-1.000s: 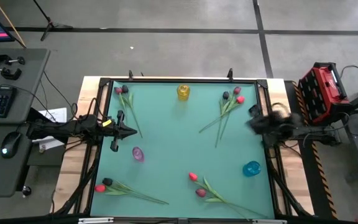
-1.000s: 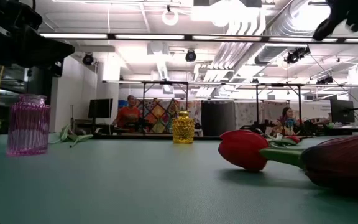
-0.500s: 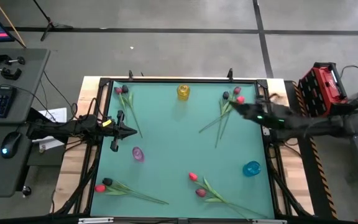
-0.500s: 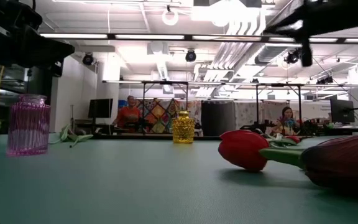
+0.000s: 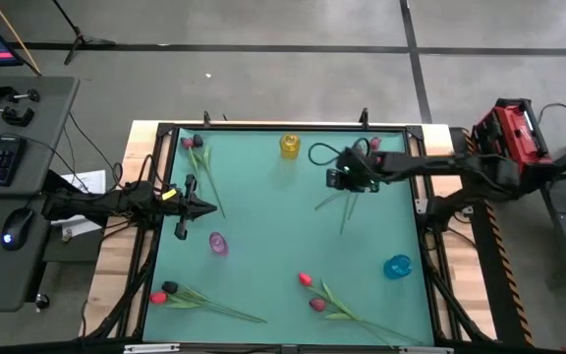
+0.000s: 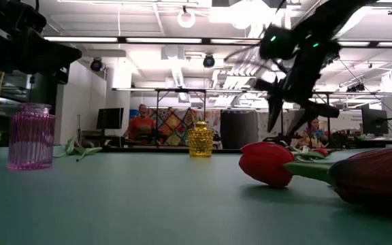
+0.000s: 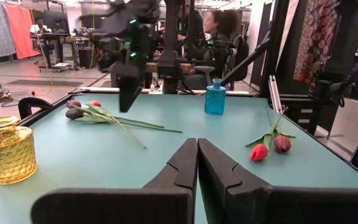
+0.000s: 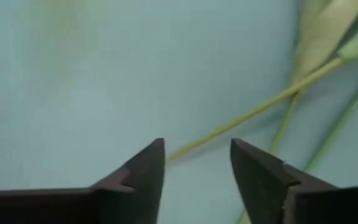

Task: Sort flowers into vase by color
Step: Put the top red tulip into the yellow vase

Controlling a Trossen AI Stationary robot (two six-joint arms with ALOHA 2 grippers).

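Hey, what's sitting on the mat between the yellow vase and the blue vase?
In the high view, the far-right tulip bunch lies between the yellow vase and blue vase, with the open right gripper above its stems.

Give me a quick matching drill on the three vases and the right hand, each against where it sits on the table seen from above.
Things:
1. yellow vase
2. pink vase
3. blue vase
4. right hand

Places, from the high view:
A. near the right edge, lower half of the mat
B. over the tulip stems in the upper right, fingers open
C. top edge, about the middle
D. left of centre, close to the left hand

Pairs: 1-C, 2-D, 3-A, 4-B
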